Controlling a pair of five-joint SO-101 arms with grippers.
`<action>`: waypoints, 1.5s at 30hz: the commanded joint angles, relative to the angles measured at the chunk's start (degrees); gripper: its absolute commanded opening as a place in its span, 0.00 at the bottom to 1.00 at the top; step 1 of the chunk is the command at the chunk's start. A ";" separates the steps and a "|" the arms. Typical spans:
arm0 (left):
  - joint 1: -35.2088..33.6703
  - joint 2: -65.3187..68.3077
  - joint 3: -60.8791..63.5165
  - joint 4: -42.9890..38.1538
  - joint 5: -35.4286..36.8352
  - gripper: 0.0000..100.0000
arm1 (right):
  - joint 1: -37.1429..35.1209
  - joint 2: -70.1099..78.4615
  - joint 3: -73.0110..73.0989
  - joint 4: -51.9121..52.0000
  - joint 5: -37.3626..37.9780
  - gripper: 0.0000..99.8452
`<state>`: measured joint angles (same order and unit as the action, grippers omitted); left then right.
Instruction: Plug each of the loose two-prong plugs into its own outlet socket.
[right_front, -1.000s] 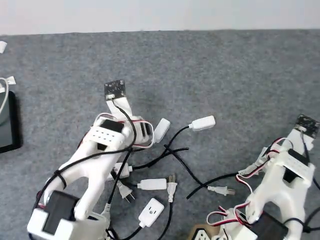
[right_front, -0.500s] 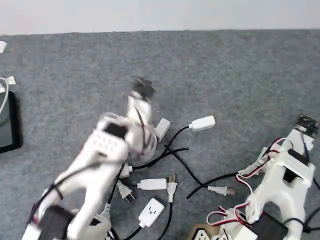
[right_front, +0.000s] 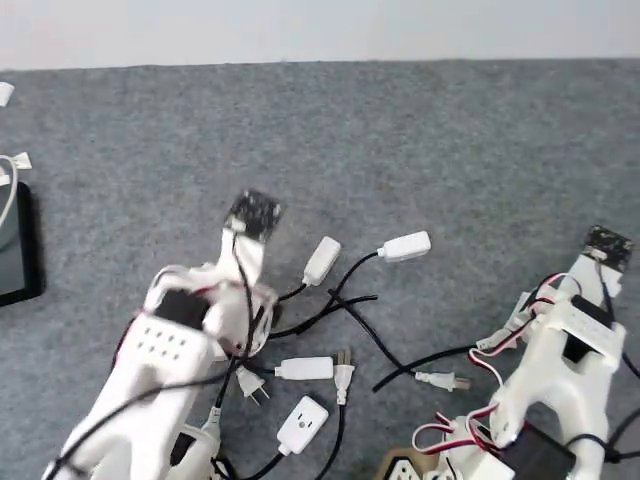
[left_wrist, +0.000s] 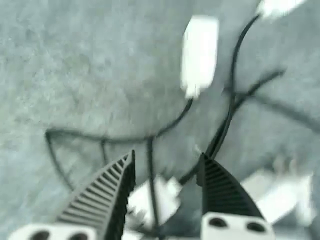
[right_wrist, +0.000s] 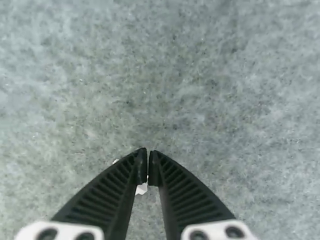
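light: bright, even, diffuse | shadows: soft, faint beneath cables (right_front: 355, 298)

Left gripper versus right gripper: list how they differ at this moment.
The left gripper is part open, with its jaws some way apart; the right gripper is shut, with its tips together. The left gripper hangs over black cords and a white cord end; the right gripper hangs over bare grey carpet. Both have black ribbed fingers.
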<state>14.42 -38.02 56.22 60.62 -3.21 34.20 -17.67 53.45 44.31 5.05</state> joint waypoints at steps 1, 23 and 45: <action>-4.92 -13.89 6.99 4.57 -14.33 0.13 | -0.57 0.04 -2.29 0.57 0.70 0.03; -3.08 -11.34 11.82 12.75 -18.90 0.01 | -1.36 0.13 -2.29 0.57 0.70 0.03; -2.29 26.90 -2.95 13.80 -26.73 0.01 | -1.36 0.13 -2.29 0.31 0.70 0.03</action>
<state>7.03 -10.86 55.34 74.59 -29.49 33.58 -17.67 53.45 44.31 5.05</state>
